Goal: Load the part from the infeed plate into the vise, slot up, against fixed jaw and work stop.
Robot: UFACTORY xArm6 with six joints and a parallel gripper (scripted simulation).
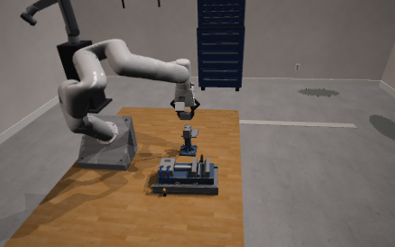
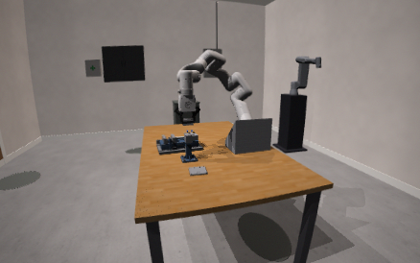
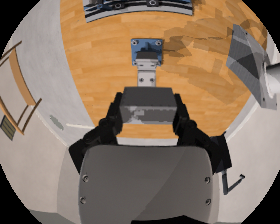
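Note:
My gripper (image 1: 185,111) is shut on the part (image 3: 148,108), a grey block, and holds it in the air above the table. It hangs above and a little beyond the V-block (image 1: 188,140), on the side away from the vise (image 1: 186,173). The exterior view shows the gripper (image 2: 188,115) above the V-block (image 2: 189,144), and the bare infeed plate (image 2: 198,170) nearer that camera. I cannot tell which way the slot faces.
The arm's grey base (image 1: 106,146) stands on the left of the wooden table. The vise (image 2: 171,142) stands open, with its air cylinder at the left end in the top view. A blue drawer cabinet (image 1: 220,45) stands by the far wall.

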